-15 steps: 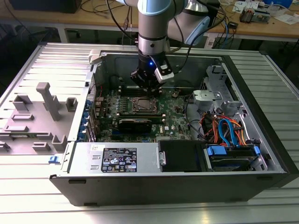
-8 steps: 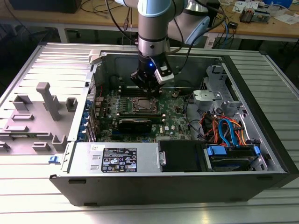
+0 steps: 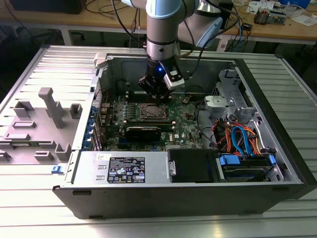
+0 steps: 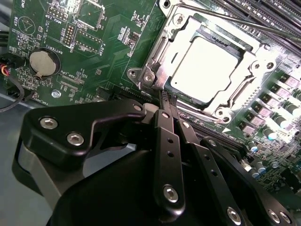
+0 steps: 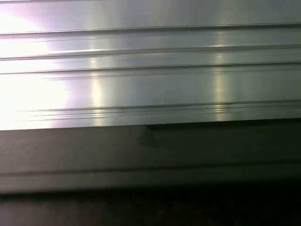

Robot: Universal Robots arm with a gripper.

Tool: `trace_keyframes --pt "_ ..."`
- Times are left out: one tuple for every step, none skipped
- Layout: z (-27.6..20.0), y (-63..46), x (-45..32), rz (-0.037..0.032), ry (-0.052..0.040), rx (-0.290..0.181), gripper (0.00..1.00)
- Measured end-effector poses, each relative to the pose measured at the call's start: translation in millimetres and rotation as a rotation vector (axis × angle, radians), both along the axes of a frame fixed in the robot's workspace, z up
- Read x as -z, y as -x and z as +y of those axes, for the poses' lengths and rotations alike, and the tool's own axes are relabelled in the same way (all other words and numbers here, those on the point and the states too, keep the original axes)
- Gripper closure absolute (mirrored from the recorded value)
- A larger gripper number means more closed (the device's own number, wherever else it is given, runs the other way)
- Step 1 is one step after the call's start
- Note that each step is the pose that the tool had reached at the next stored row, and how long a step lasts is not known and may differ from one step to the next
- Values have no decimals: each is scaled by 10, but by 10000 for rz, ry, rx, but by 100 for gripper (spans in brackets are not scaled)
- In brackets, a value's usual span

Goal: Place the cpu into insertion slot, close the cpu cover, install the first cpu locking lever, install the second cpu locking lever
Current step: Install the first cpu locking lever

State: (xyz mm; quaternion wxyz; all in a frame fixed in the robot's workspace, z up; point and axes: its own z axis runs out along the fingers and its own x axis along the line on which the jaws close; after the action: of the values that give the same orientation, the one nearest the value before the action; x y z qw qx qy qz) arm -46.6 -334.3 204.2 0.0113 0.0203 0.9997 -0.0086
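Grey ribbed table [image 3: 29,64] carries an open case [image 3: 148,198], its green board [image 4: 70,61] facing up. On the board, the slot [image 4: 155,70] holds the cpu [image 4: 207,68], with the cover [image 4: 263,59] closed around it. Just beside the slot's edge, the gripper [image 4: 168,100] has its fingers [image 4: 164,113] pressed together, holding nothing.

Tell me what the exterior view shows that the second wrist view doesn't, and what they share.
Exterior view alone: the whole open computer case, its orange and blue cables, and grey plastic fixtures on the exterior view's left. Second wrist view alone: the round coin battery and the cpu seated under the closed cpu cover. Shared: the claw shut, tips at the socket's edge.
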Motion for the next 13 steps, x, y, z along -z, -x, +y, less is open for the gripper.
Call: trace_keyframes --pt "-1 0 4 0 -1 0 89" --pt "-1 0 7 0 0 0 89" --pt "-1 0 10 1 1 0 89" --pt "0 0 13 0 -1 -1 89" --pt "1 -1 18 -3 -12 0 89" --pt "1 -1 21 -3 -11 -1 89" --pt "1 -1 24 -2 -6 0 89" --pt "0 0 25 -2 -3 -1 89" --pt "0 0 25 -1 0 0 89" --pt "0 0 25 0 1 -1 89" --pt "0 0 25 -1 0 -1 89" --pt "1 -1 26 -1 1 -1 89" --pt "3 -1 25 -1 1 -1 89"
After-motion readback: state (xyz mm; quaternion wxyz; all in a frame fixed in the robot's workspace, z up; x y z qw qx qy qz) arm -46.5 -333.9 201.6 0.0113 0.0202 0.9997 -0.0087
